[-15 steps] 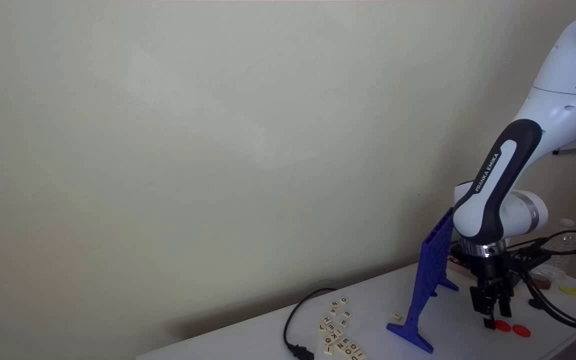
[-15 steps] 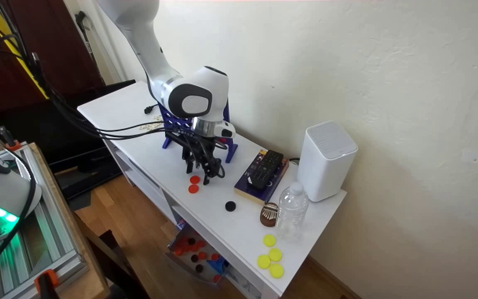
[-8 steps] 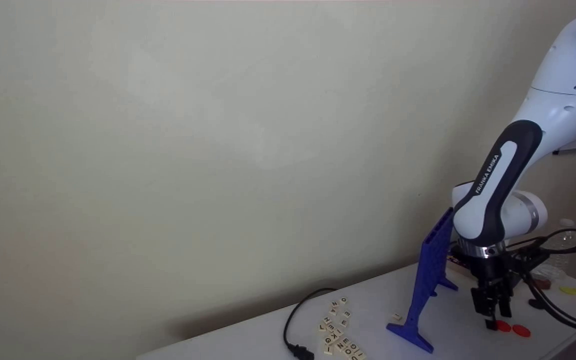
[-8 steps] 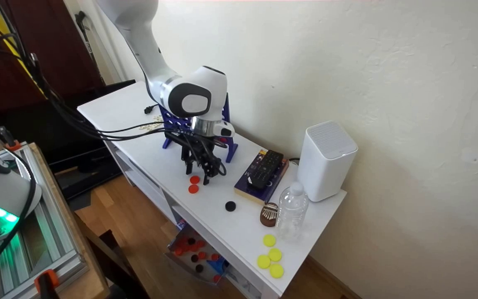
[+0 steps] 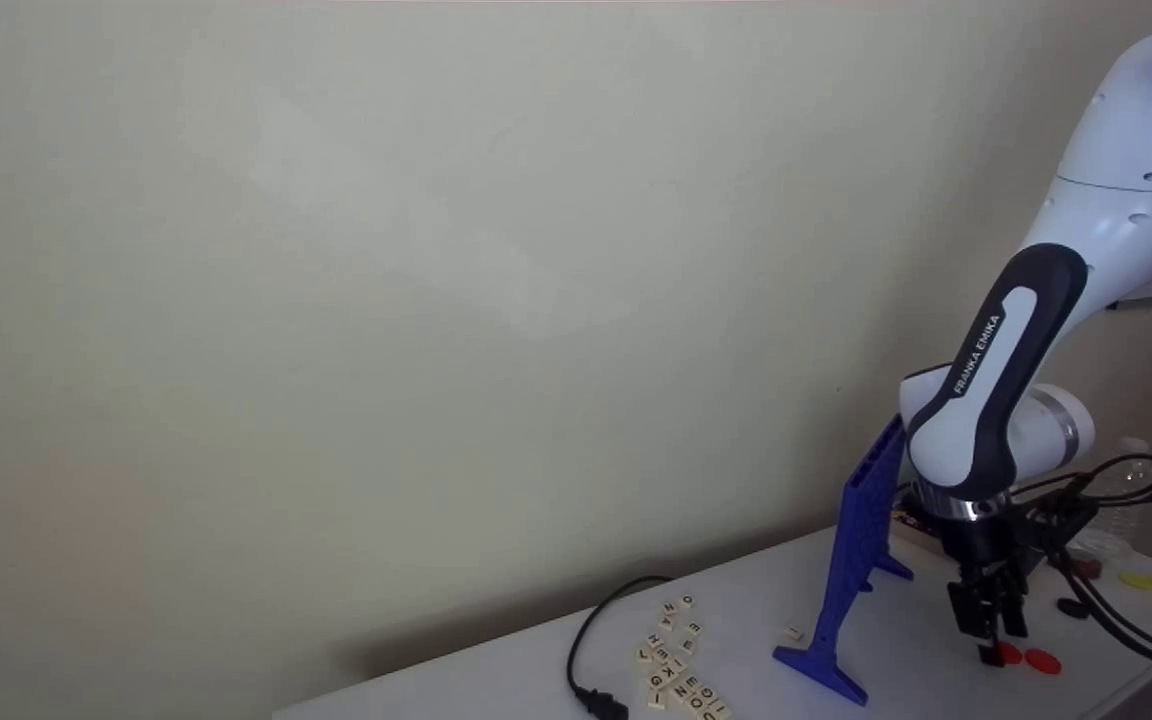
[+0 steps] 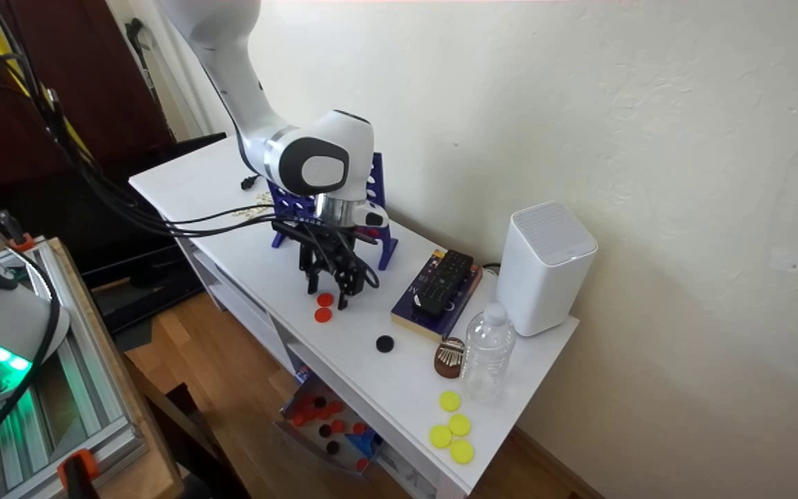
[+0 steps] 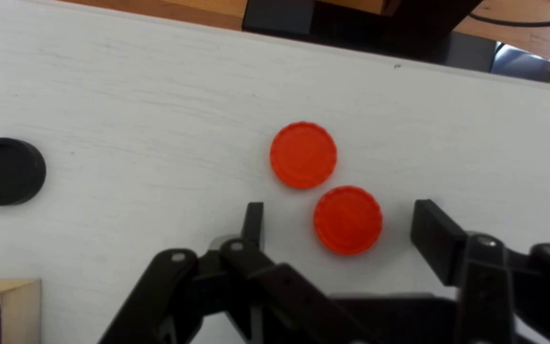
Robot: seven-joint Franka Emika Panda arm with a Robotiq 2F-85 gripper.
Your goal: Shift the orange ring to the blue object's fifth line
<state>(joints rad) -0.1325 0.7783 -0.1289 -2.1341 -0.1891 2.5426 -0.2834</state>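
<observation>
Lying flat on the white table point(image 7: 136, 105): orange disc point(image 7: 348, 220), likely target, between the parted, empty jaws of the gripper point(image 7: 339, 215); second disc point(image 7: 303, 155) just beside, far and left in wrist view. Advised: straight descent, even squeeze, no brushing the second disc.

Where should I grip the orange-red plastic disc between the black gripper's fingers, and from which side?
I'd pinch the orange-red disc by its rim, left and right in the wrist view, from above: it lies flat, the open black gripper flanks it, and a matching disc crowds its upper left.
</observation>
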